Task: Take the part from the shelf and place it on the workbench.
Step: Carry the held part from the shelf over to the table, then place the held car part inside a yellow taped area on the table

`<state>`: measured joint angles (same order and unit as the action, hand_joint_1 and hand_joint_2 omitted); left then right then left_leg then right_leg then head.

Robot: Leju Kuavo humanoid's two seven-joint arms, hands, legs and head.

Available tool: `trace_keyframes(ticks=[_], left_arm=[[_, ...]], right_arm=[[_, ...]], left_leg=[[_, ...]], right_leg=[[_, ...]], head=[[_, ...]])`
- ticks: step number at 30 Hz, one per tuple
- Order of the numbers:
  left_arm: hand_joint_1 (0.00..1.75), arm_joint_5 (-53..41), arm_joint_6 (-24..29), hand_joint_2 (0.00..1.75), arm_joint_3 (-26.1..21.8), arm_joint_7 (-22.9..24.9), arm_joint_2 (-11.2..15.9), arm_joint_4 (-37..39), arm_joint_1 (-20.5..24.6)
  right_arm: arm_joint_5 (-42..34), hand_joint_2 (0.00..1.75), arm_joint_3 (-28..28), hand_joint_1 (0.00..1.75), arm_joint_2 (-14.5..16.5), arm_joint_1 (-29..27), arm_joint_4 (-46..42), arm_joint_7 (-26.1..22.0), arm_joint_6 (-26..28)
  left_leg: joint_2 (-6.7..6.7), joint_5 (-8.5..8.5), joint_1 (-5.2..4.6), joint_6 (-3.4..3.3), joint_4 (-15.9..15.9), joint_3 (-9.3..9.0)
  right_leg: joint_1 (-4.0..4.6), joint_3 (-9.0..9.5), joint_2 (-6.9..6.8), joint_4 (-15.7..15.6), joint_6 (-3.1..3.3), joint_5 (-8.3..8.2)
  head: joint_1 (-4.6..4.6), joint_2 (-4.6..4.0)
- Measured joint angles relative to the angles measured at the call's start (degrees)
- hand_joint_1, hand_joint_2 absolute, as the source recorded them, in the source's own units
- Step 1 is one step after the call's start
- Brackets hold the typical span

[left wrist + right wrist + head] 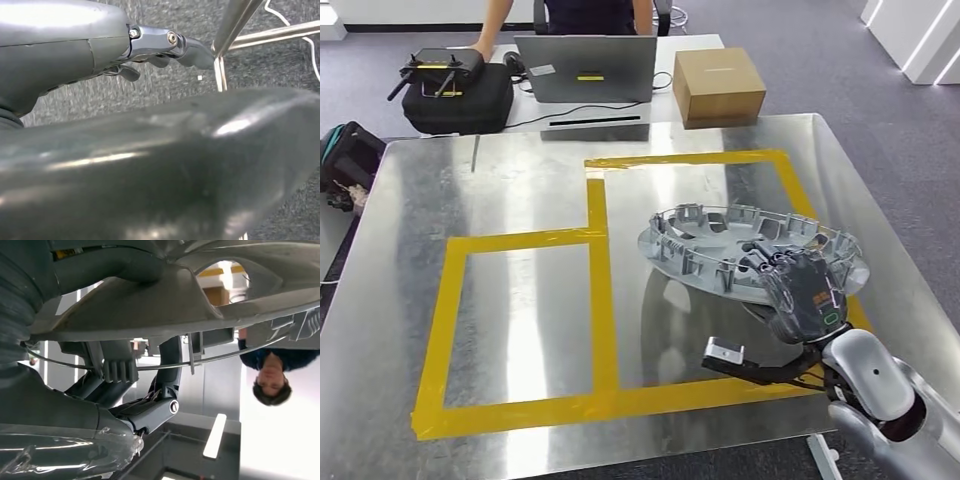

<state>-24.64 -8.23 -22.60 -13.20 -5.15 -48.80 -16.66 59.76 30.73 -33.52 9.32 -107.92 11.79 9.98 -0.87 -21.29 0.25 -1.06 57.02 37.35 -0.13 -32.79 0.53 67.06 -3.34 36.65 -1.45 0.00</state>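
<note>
Right hand [803, 295] grips the round grey part [743, 250] by its five o'clock rim over the worktop [531, 190]; lower level, then release. Left hand [166, 47] hangs empty, fingers loosely curled.

Right hand [803, 290] grips — left hand [158, 47] hangs, fingers loosely curled.

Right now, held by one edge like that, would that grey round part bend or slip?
Probably stiff: the part keeps its flat shape though the right hand grips only its rim. Its ribbed edge likely helps grip. Being round and wide, it might tip.
</note>
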Motion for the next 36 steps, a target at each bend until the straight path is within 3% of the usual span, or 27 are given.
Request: trace_keyframes(ticks=[1, 2, 3, 4, 6, 8, 12, 14, 18, 22, 33, 36], left_arm=[[0.00, -0.33, -0.20, 0.00, -0.03, 0.01, -0.03, -0.28, -0.19], [0.00, -0.45, -0.33, 0.00, -0.04, 0.03, -0.03, -0.33, -0.35], [0.00, -0.56, -0.47, 0.00, -0.06, 0.08, -0.04, -0.35, -0.49], [0.00, -0.73, -0.64, 0.00, -0.06, 0.14, -0.04, -0.36, -0.59], [0.00, -1.31, -0.91, 0.87, -0.06, 0.32, 0.01, -0.41, -0.69], [0.00, -1.85, -1.01, 1.75, -0.07, 0.49, 0.19, -0.47, -0.89], [0.00, -2.25, -1.01, 0.00, -0.07, 0.56, 0.44, -0.49, -1.46], [0.00, -2.74, -0.38, 0.00, -0.12, 0.56, 0.45, -0.50, -1.39], [0.00, -3.60, 1.34, 0.00, -0.62, 0.75, 0.17, -0.61, -1.25], [0.00, -4.55, 1.45, 0.00, -1.45, 1.27, -0.24, -0.99, -1.15], [0.00, -5.80, 0.83, 0.00, -3.06, 1.69, -0.80, -1.73, -1.01], [0.00, -6.01, 0.52, 0.00, -3.36, 1.86, -0.91, -1.91, -0.98]], right_arm=[[-0.13, 1.75, -0.97, 1.75, -0.24, -1.39, -0.12, 0.00, -0.13], [-0.17, 1.75, -1.32, 1.75, -0.29, -2.22, -0.12, -0.07, -0.24], [-0.24, 1.75, -1.60, 1.75, -0.32, -2.88, -0.12, -0.13, -0.38], [-0.38, 1.75, -1.87, 1.75, -0.33, -3.34, -0.14, -0.21, -0.59], [-0.74, 0.87, -2.34, 0.87, -0.33, -3.78, -0.21, -0.37, -1.07], [-0.95, 0.00, -2.63, 0.00, -0.33, -4.11, -0.27, -0.49, -1.44], [-1.04, 0.00, -2.96, 0.00, -0.33, -4.70, -0.38, -0.72, -1.84], [-1.25, 0.00, -3.10, 0.00, -0.33, -4.71, -0.38, -0.98, -2.32], [-1.57, 0.00, -3.11, 0.00, -0.33, -4.76, -0.40, -1.22, -2.97], [-1.68, 0.00, -3.11, 0.00, -0.33, -4.74, -0.40, -1.51, -3.43], [-1.57, 0.00, -3.11, 0.00, -0.31, -3.01, -0.40, -2.03, -3.93], [-1.57, 0.00, -3.04, 0.00, -0.26, -2.41, -0.41, -2.21, -4.22]], left_leg=[[-0.01, -0.54, 0.04, -0.29, -0.03, -0.54], [-0.02, -0.97, 0.04, -0.26, -0.03, -1.03], [-0.04, -1.42, 0.04, -0.20, -0.02, -1.63], [-0.06, -1.87, 0.06, -0.08, -0.02, -2.32], [-0.12, -2.76, -0.02, 0.38, 0.06, -3.53], [-0.20, -3.37, -0.26, 0.77, 0.29, -3.94], [-0.23, -3.25, -0.43, -0.36, 0.28, -3.77], [-0.23, -3.18, -0.37, -0.18, -0.06, -3.87], [-0.23, -3.04, -0.23, 1.12, -0.51, -4.00], [-0.23, -3.03, -0.21, 1.55, -0.56, -4.00], [-0.23, -2.98, -0.44, 1.54, -0.50, -3.99], [-0.22, -3.16, -0.63, 1.03, -0.20, -3.89]], right_leg=[[-0.04, -2.87, -0.06, 4.88, -0.29, 1.73], [-0.06, -4.62, -0.06, 6.98, -0.37, 1.57], [-0.10, -5.33, -0.07, 6.76, -0.42, 0.03], [-0.16, -4.96, -0.08, 4.27, -0.43, -2.64], [-0.31, -2.46, -0.11, -3.66, -0.42, -8.19], [-0.40, -0.79, 0.04, -8.15, -0.12, -10.49], [-0.35, -0.75, 0.30, -8.66, 0.24, -10.68], [-0.21, -0.77, 0.27, -8.65, 0.52, -10.54], [-0.05, -0.79, 0.22, -8.60, 0.93, -10.43], [-0.04, -0.78, 0.22, -8.57, 1.07, -10.45], [-0.31, -0.72, 0.21, -8.59, 1.03, -10.63], [-0.53, -0.68, 0.20, -8.78, 0.74, -10.77]], head=[[-0.14, 0.00], [-0.15, 0.00], [-0.15, 0.00], [-0.16, 0.00], [-0.15, 0.00], [-0.12, 0.00], [-0.07, 0.00], [-0.08, 0.00], [-0.09, 0.00], [-0.12, 0.00], [-0.12, 0.00], [-0.09, 0.00]])
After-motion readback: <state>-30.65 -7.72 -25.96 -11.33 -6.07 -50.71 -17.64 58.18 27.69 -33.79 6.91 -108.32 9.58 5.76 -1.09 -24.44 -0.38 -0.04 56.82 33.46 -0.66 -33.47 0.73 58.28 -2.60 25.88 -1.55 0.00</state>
